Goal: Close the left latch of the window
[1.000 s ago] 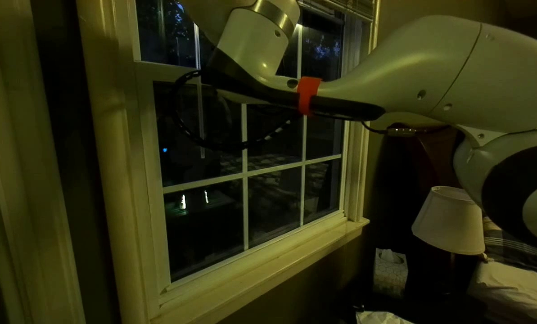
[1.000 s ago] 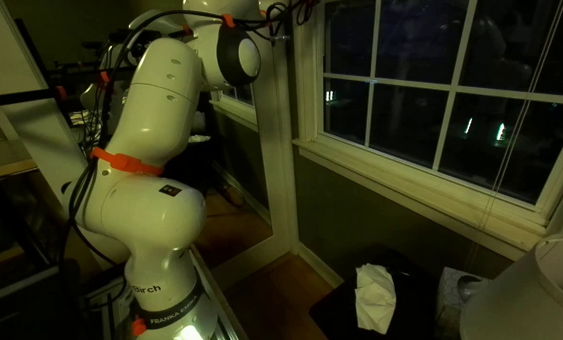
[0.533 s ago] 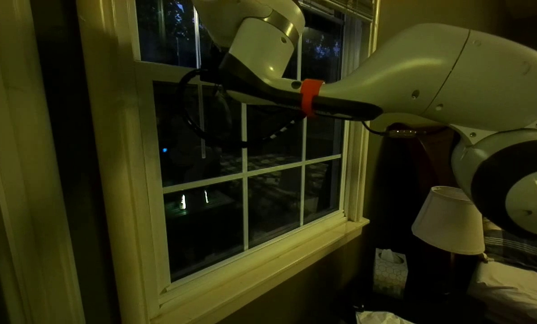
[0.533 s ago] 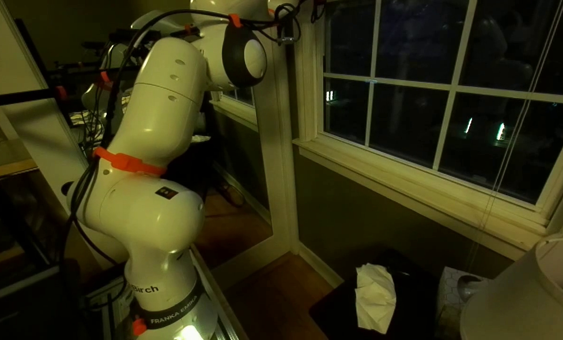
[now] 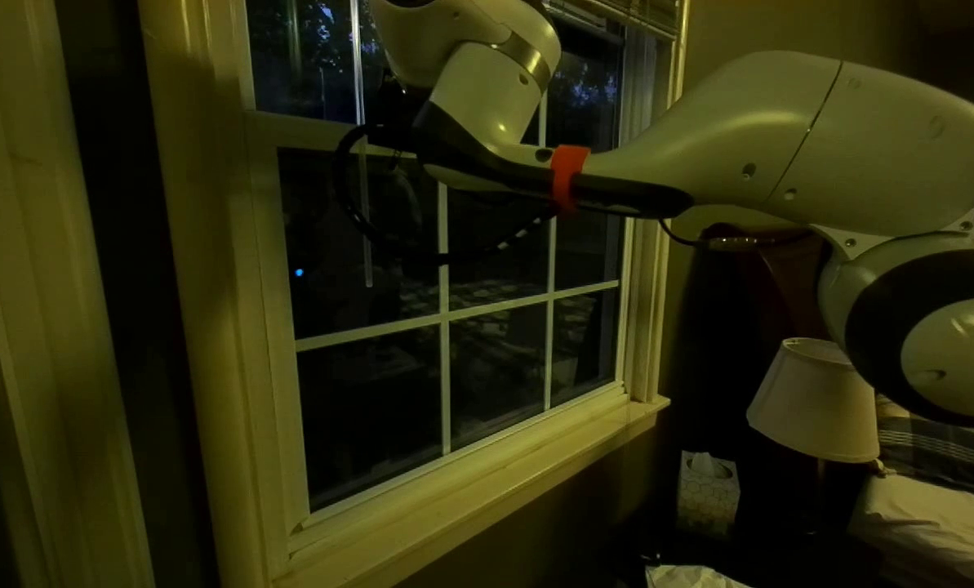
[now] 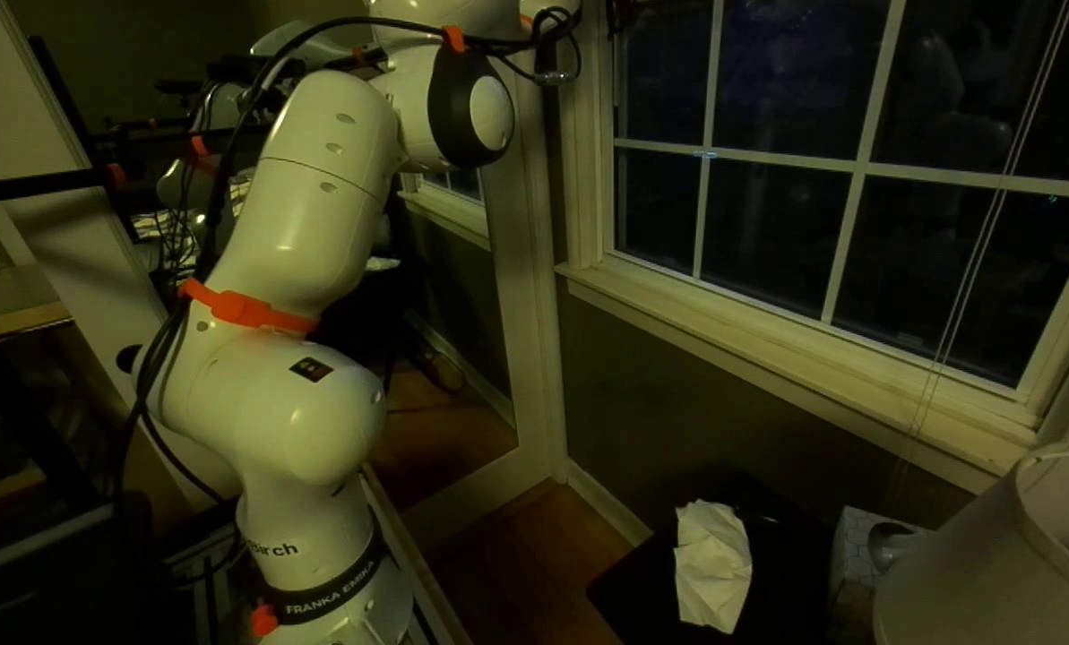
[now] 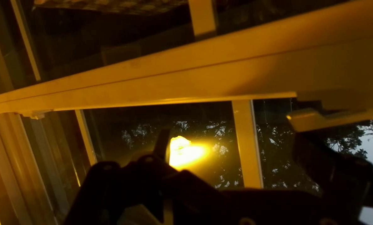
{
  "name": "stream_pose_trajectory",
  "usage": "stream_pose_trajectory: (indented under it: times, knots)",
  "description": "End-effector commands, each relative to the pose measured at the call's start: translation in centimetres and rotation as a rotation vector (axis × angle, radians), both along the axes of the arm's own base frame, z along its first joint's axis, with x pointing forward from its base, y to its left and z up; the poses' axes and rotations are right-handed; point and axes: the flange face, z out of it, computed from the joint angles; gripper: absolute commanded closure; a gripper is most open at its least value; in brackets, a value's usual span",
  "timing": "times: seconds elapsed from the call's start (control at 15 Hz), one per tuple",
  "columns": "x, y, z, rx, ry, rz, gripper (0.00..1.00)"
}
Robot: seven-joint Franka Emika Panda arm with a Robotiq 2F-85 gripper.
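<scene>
The window (image 5: 495,367) has a cream frame and dark panes; it shows in both exterior views (image 6: 767,233). The wrist view looks upside down; the cream meeting rail (image 7: 173,78) crosses it at a slant. A latch with a cream lever (image 7: 305,120) sits at the rail's right, which fits the left latch. A smaller latch (image 7: 33,114) is at the far left. My gripper (image 7: 233,137) is open, its fingers wide apart with nothing between them. Its right fingertip is right at the lever; I cannot tell whether they touch. The gripper is not clearly visible in the exterior views.
My arm (image 5: 748,147) crosses in front of the window, with a cable loop (image 5: 348,196) hanging near the glass. Below are the sill (image 5: 487,490), a lamp (image 5: 813,400) and a tissue box (image 5: 707,498). Blind cords (image 6: 973,251) hang by the window.
The arm has shifted a little, to the right and down at its wrist end, in both exterior views. The white light at the robot's base and its bright reflections in the panes are gone.
</scene>
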Motion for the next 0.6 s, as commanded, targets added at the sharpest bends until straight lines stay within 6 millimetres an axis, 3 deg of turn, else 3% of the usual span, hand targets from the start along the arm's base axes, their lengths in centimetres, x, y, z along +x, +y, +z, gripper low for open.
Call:
stream_pose_trajectory:
  times: [0.0,0.27,0.53]
  knots:
    - [-1.5,0.1,1.2,0.010,0.022,-0.047,0.00]
    - [-4.7,0.2,3.7,0.052,0.103,-0.080,0.00]
    - [-7.2,0.2,4.5,0.090,0.267,-0.081,0.00]
